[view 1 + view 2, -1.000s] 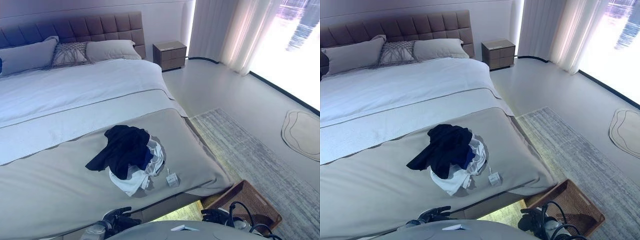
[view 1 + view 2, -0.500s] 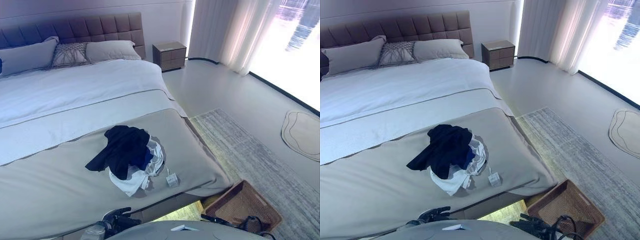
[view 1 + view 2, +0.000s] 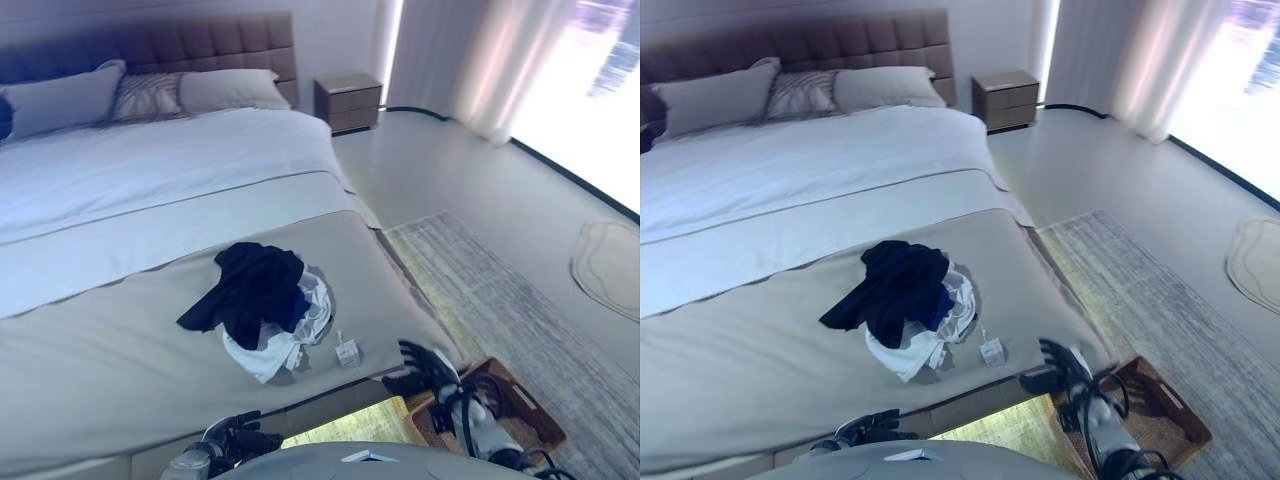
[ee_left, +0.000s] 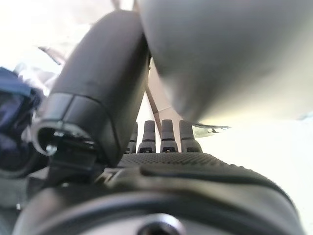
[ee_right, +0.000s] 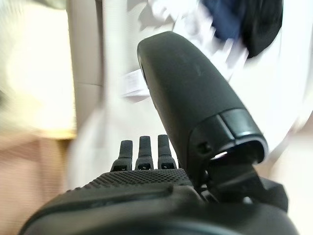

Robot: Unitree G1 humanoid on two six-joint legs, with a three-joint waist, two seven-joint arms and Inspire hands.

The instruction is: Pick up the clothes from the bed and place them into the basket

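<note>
1. I see my right hand (image 3: 425, 362) raised at the foot corner of the bed (image 3: 120, 350), its fingers (image 5: 141, 152) straight and spread, gripping nothing.
2. The clothes (image 3: 258, 305) lie in a heap on the grey bedspread, up the bed from those fingers and well apart from them; a dark garment sits on top of white cloth.
3. A small white tag (image 3: 346, 352) lies on the bedspread between the heap and my right fingers, nearer the heap.
4. The basket (image 3: 510, 405) stands on the floor just behind my right hand, at the corner of the bed and on the edge of the rug (image 3: 500, 300); the arm covers part of it.
5. My left hand (image 3: 232, 440) shows low against the foot of the bed. In its own wrist view its fingers (image 4: 161, 134) are straight and hold nothing.
6. From my left fingers the heap lies farther up the bed, not touching them.
7. Pillows (image 3: 140, 92) rest against the headboard at the far end, and a nightstand (image 3: 348, 101) stands on the floor beside it.
</note>
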